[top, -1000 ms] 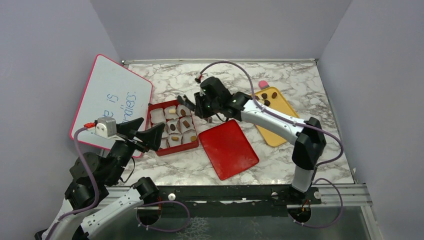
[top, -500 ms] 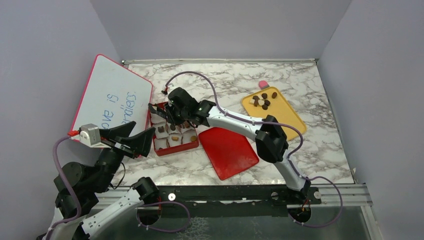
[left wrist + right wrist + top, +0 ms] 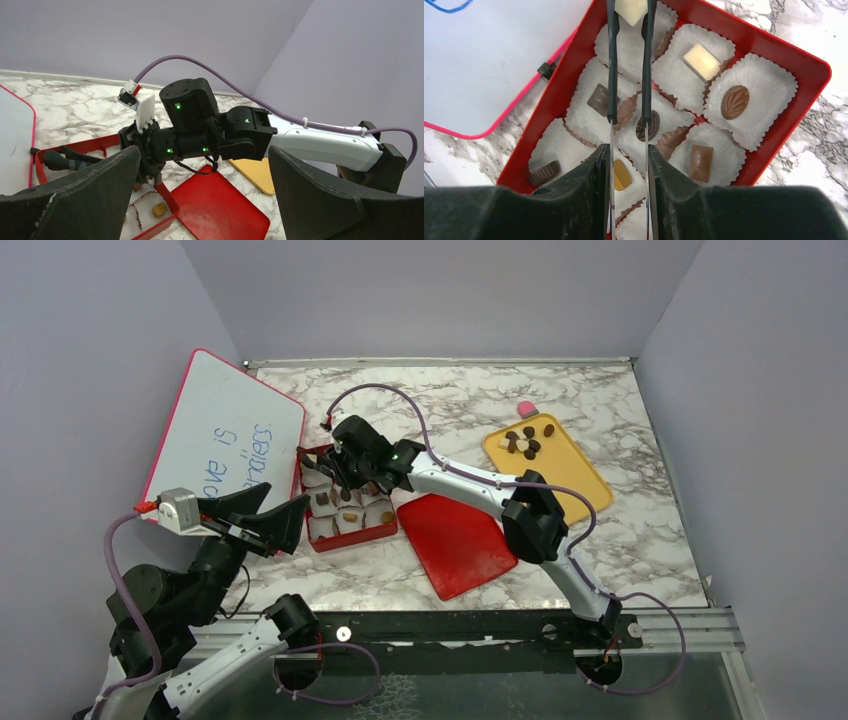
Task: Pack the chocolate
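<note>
Whiteboard (image 3: 225, 430) reads "is"; right gripper (image 3: 337, 472) narrowly parted over chocolate (image 3: 735, 102), left gripper (image 3: 204, 160) wide.

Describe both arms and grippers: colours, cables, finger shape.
White link shells, black joint housings on the left arm and right arm; a purple cable runs along each. Green lights on the right wrist. The left gripper has broad black wedge fingers and a white camera block with red connector; the right gripper has thin dark blades.

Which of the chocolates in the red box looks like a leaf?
The brown oval one with veins, next to the pale square one; the others are squares, blocks, round or a ridged oval.
</note>
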Controlling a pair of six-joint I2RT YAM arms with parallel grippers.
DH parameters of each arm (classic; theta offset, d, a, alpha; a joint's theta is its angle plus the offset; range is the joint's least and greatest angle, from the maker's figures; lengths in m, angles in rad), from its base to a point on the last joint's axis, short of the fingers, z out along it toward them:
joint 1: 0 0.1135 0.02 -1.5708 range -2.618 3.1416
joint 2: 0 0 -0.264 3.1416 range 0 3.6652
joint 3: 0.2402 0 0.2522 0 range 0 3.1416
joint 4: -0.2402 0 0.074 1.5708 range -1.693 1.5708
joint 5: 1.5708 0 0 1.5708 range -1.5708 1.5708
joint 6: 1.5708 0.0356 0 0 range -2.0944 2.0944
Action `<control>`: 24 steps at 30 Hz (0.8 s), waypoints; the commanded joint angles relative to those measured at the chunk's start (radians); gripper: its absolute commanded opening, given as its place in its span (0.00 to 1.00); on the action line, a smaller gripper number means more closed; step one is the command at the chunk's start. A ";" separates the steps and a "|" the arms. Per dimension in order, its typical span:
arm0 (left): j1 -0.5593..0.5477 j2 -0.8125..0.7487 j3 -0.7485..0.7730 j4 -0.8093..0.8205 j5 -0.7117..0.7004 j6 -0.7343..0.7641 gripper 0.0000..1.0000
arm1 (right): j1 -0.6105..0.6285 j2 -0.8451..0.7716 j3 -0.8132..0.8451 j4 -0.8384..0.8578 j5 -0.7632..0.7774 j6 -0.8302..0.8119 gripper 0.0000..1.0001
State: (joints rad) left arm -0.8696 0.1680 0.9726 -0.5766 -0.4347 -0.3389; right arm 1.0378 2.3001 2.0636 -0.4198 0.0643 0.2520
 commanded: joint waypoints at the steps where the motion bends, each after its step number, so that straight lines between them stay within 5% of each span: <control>1: 0.004 0.005 -0.011 -0.008 -0.010 0.014 0.99 | 0.004 0.016 0.038 -0.040 0.064 -0.024 0.34; 24: 0.004 0.067 -0.029 0.018 -0.050 0.030 0.99 | 0.004 -0.072 0.032 -0.091 0.011 -0.015 0.39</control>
State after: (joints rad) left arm -0.8696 0.2073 0.9611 -0.5777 -0.4660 -0.3229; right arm 1.0378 2.2990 2.0640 -0.4747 0.0914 0.2283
